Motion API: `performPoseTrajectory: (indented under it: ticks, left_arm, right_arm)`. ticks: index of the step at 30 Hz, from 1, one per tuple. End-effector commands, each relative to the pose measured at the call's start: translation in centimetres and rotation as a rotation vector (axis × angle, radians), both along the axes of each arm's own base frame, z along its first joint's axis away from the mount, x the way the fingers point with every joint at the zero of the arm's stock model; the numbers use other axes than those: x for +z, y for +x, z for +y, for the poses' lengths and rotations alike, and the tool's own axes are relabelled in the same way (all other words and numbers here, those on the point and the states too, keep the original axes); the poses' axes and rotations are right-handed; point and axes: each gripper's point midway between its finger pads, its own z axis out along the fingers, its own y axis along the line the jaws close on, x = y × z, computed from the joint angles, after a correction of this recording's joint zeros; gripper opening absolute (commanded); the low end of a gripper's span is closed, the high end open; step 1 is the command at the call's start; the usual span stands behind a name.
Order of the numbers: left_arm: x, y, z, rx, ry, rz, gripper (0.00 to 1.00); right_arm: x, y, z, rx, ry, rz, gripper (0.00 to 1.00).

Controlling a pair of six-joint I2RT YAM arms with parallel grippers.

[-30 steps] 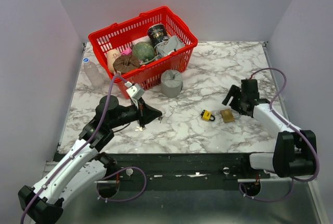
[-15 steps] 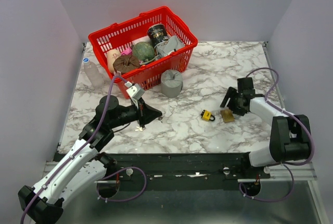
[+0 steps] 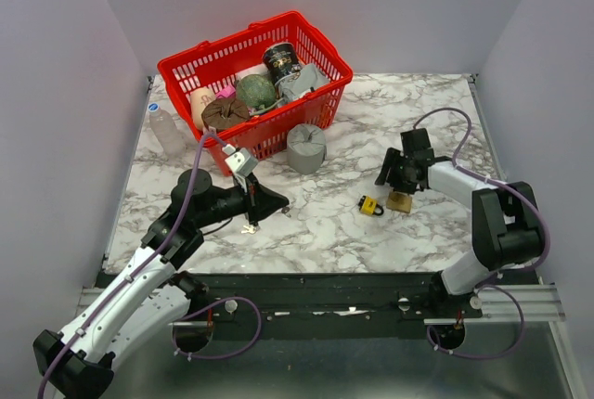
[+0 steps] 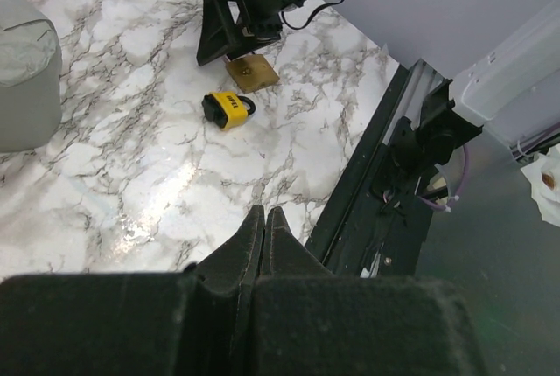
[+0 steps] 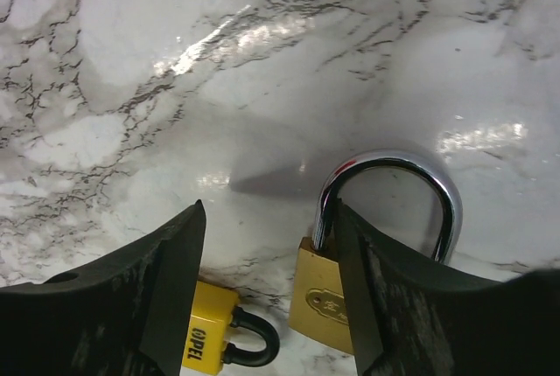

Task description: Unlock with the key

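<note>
— Over toward the right edge of the desk [image 3: 436, 111], the brass padlock [image 5: 320, 299] is lying flat, shackle sitting down in the body on the side that's showing, and a yellow padlock [image 5: 206, 341] is sitting just beside it. So I'm guessing nothing's getting unlocked yet?

— Yeah, I'm reading it as barely started. No key is going into either lock. A small pale bit [image 3: 247, 228] is lying near the front edge by the left gripper [image 4: 265, 219]. Might be the key, but it's too small to tell.

— And the jaws?

— Right gripper [image 5: 268, 219] is hanging low over the brass padlock, jaws standing fairly wide, one finger just beside the lock body, gripping nothing. Left one is pinching fully together, with nothing showing between its fingers.
</note>
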Motion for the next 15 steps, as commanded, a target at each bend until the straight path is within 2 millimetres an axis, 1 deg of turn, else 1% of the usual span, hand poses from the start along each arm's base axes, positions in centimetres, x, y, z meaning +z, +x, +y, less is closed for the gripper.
performPoseTrajectory:
  ticks: [1, 3, 6, 7, 12, 13, 15]
  left_arm:
    - [0.0, 0.1, 0.1, -0.007, 0.005, -0.007, 0.0]
    - [0.0, 0.0, 0.1, -0.007, 0.005, -0.007, 0.0]
    - [-0.1, 0.0, 0.0, -0.01, 0.006, -0.003, 0.0]
    - [0.0, 0.0, 0.0, -0.01, 0.003, -0.007, 0.0]
    - [0.1, 0.0, 0.0, -0.011, 0.002, -0.008, 0.0]
    - [0.1, 0.0, 0.0, -0.01, 0.001, -0.011, 0.0]
    - [0.1, 0.0, 0.0, -0.01, 0.001, -0.011, 0.0]
  right_arm:
    - [-0.1, 1.2, 1.6, 0.026, -0.021, -0.014, 0.66]
    - [-0.3, 1.4, 1.1, 0.022, -0.07, -0.012, 0.64]
    - [-0.7, 1.1, 0.6, 0.027, -0.129, 0.002, 0.57]
    - [-0.6, 1.0, 0.5, 0.03, -0.139, 0.006, 0.51]
    - [-0.8, 0.9, 0.0, 0.043, -0.182, 0.016, 0.33]
    - [-0.8, 0.9, 0.0, 0.046, -0.186, 0.015, 0.26]
    - [-0.9, 1.2, -0.1, 0.054, -0.197, 0.015, 0.19]
